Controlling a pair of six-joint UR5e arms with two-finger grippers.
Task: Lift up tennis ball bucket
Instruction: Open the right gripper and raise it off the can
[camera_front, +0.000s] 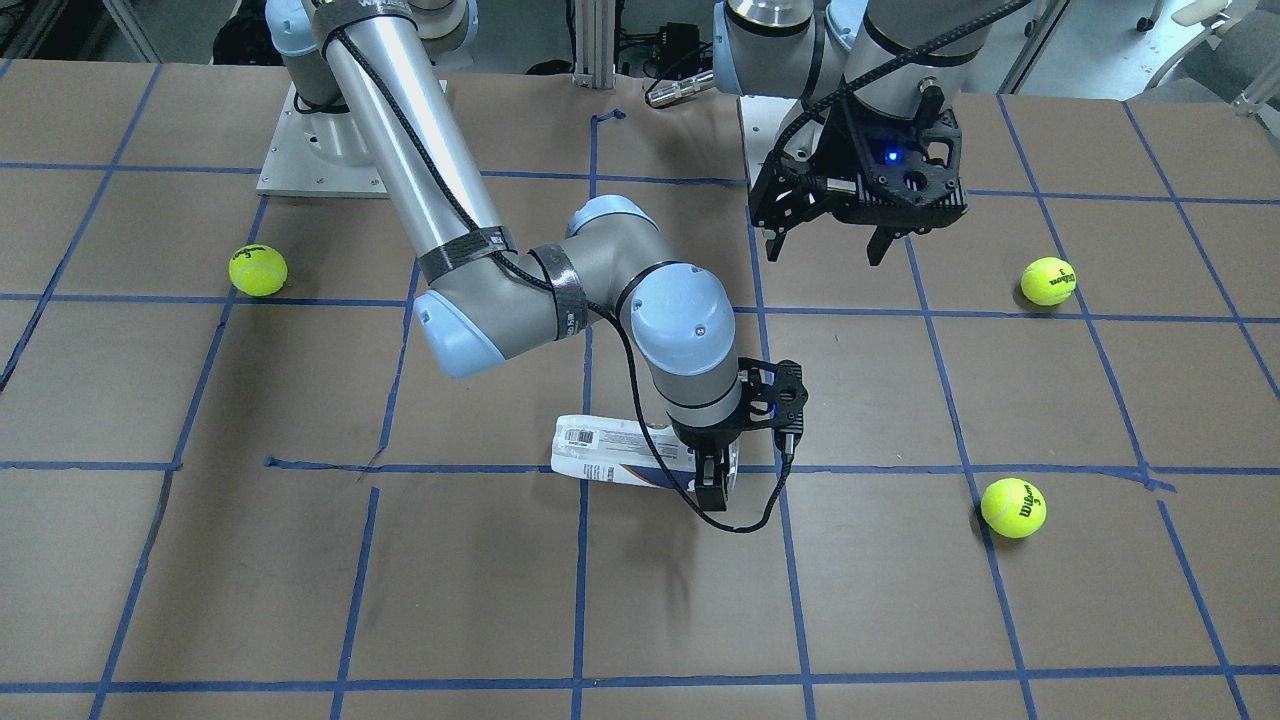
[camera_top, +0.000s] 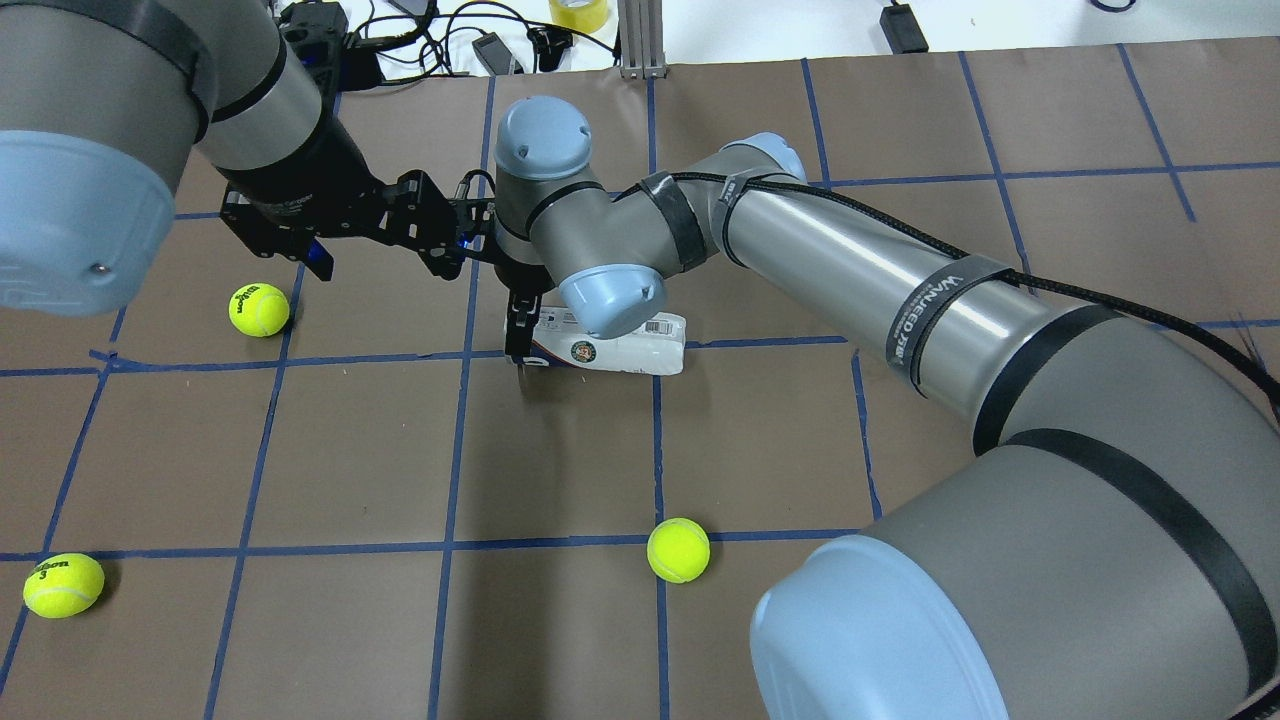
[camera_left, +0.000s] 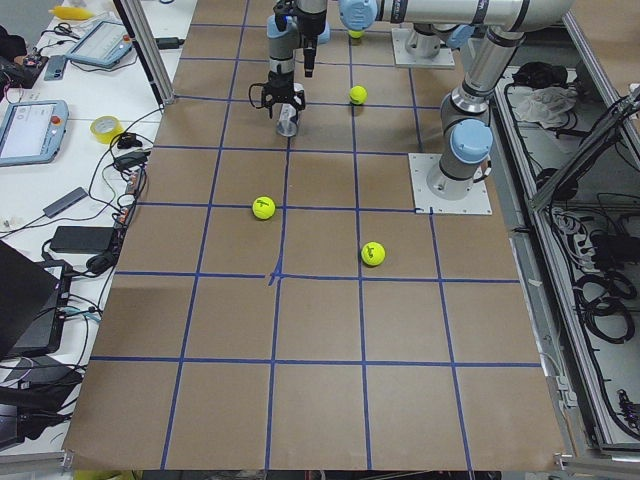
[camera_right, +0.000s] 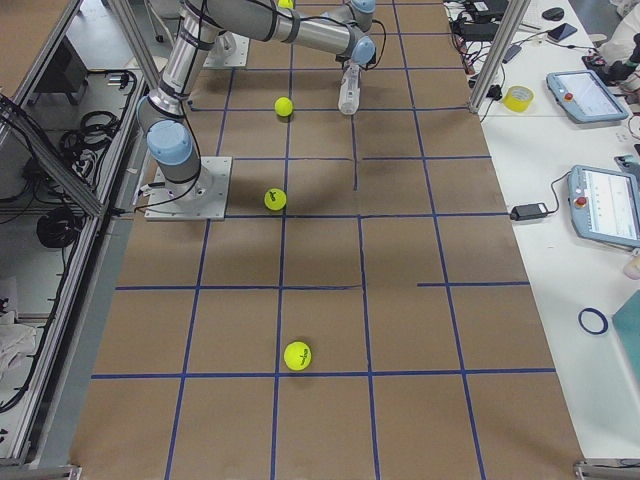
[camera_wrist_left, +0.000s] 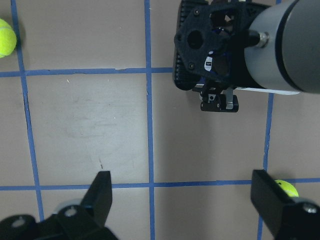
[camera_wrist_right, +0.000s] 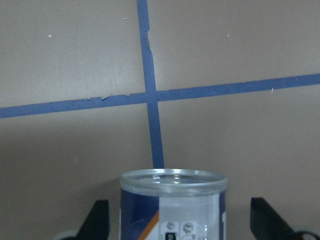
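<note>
Now — tennis ball bucket (camera_front: 610, 450) lies on its side on the surface (camera_front: 400, 600), across a blue tape line | right fingers (camera_wrist_right: 97, 220) open, straddling its open end, just clear of it | left fingers (camera_wrist_left: 100, 192) spread, empty, hovering well apart | looks empty — probably light, slick, thin-walled; grip gently near the stiffer rim

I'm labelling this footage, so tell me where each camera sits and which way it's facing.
Front-facing: across the table, facing the robot; both arms, bucket.
Overhead: behind its shoulders, looking down; both arms.
Exterior left: table end, left arm nearer.
Exterior right: opposite end, right arm nearer.
Left wrist: looks down on right gripper; left gripper frames it.
Right wrist: low, facing bucket's rim between its fingers.
Shared: front-facing and overhead show bucket, three balls.
</note>
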